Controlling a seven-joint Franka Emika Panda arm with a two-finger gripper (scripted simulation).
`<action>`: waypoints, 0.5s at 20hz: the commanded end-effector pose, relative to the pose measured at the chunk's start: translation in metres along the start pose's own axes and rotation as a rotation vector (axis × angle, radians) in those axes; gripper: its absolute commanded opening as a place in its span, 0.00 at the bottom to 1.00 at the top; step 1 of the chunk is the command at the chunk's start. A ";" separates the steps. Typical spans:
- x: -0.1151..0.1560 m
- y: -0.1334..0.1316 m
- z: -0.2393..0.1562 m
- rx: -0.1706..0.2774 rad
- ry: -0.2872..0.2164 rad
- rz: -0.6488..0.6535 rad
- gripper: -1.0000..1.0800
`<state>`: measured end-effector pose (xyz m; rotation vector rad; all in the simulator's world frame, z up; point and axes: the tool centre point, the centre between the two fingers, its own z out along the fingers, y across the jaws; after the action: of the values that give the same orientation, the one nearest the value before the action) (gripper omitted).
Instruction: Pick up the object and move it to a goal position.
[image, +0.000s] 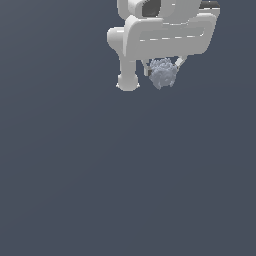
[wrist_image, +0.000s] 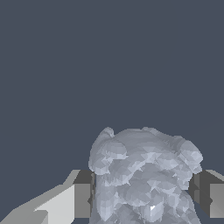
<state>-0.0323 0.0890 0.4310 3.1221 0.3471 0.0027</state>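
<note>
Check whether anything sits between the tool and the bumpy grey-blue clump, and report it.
Nothing does. In the wrist view the clump sits directly between the tool's two fingers, with a pad at each side and no other thing in the gap. The exterior view shows the same clump tucked under the tool. No goal marker is visible.

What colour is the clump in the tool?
Pale grey-blue clump, bumpy; wrist view shows it best.

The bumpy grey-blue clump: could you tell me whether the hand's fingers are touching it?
Touching. In the wrist view, the clump fills the space between the hand's dark finger pads, with no gap visible on either side.
</note>
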 end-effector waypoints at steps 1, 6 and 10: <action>0.002 -0.003 -0.020 0.000 -0.002 0.001 0.00; 0.006 -0.007 -0.049 0.001 -0.002 0.001 0.00; 0.008 -0.009 -0.064 0.001 -0.002 0.001 0.00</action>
<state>-0.0272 0.0990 0.4891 3.1227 0.3455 0.0013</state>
